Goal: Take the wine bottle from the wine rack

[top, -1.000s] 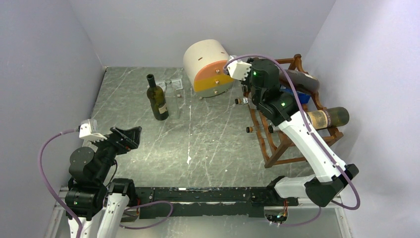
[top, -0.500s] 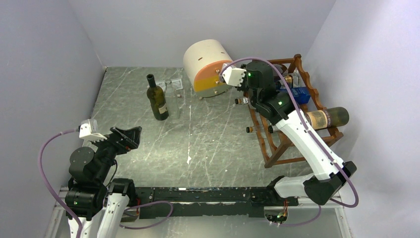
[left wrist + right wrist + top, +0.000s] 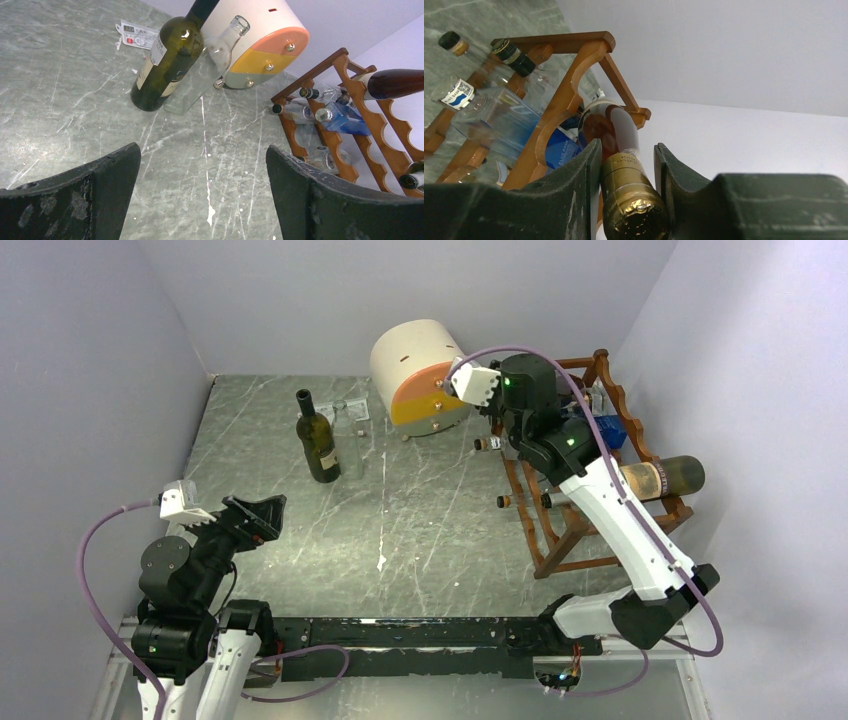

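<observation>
Seemingly clamped on the slick foil neck of the wine bottle (image 3: 631,200), the right end effector (image 3: 627,149) could slip.

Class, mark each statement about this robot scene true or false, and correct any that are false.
1. The left pincer holds a bottle. False: it is open and empty.
2. The right pincer straddles the foil-capped neck of a wine bottle lying in the wine rack. True.
3. A dark green bottle stands upright on the table. True.
4. The blue bottle lies on the table. False: it lies in the wine rack.
</observation>
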